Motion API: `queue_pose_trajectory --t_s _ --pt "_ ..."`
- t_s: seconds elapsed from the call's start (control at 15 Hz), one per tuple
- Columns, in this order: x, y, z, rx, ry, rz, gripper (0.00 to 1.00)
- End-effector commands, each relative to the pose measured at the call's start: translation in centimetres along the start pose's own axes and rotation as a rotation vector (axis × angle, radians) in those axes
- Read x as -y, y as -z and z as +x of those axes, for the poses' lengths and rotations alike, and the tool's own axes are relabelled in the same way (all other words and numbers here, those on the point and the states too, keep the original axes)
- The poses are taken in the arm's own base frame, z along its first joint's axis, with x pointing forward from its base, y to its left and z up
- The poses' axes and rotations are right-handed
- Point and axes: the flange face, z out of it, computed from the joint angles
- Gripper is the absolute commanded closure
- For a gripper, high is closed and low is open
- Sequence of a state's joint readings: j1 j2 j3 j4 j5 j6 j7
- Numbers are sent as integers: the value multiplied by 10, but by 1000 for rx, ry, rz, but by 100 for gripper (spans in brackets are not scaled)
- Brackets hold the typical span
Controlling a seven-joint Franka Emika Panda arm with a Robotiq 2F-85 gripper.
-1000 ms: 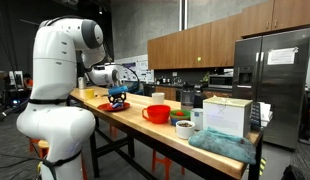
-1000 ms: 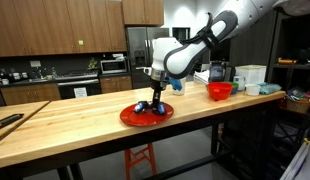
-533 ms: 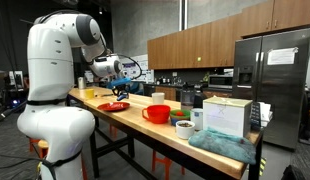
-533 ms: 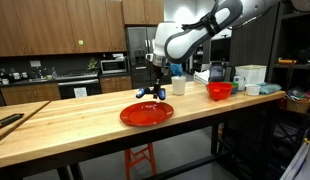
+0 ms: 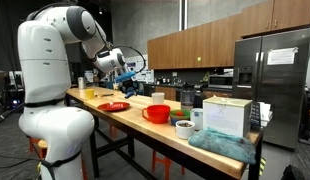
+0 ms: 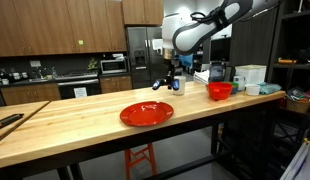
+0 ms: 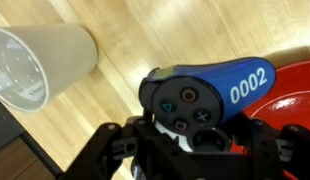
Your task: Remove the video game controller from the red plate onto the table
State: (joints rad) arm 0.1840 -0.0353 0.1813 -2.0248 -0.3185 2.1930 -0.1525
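The video game controller is blue with black button pads and the white number 0002. My gripper is shut on it and holds it in the air. In both exterior views the gripper hangs well above the table, with the controller in it. The red plate lies bare on the wood, below and to the side of the gripper. Its rim shows at the right edge of the wrist view.
A white cup stands on the wood near the gripper. A red bowl, a white box, mugs and a teal cloth fill one end of the table. Kitchen cabinets and a fridge stand behind.
My gripper has risen from the red plate with the controller in it and moved away over the table. The plate is now bare.
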Motion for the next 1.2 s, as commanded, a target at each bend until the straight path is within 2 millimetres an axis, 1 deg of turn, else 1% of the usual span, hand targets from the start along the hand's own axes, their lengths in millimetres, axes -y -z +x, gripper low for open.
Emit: queue_pose_trajectory --t_s 0.0,0.13,0.27,0.33,0.53,0.73,0.87,1.13 --pt "-16 12 -34 71 -91 -55 58" --pt "-19 12 -47 107 -131 -56 58" --pt "-15 7 -60 144 -163 -37 58" --pt "-11 4 -65 156 -173 -28 58" --pt "11 -13 -78 178 -183 33 58" --pt "33 -29 -85 202 -178 101 58" --pt "43 -37 -88 209 -175 133 58" --pt "54 -44 -92 211 -171 155 58"
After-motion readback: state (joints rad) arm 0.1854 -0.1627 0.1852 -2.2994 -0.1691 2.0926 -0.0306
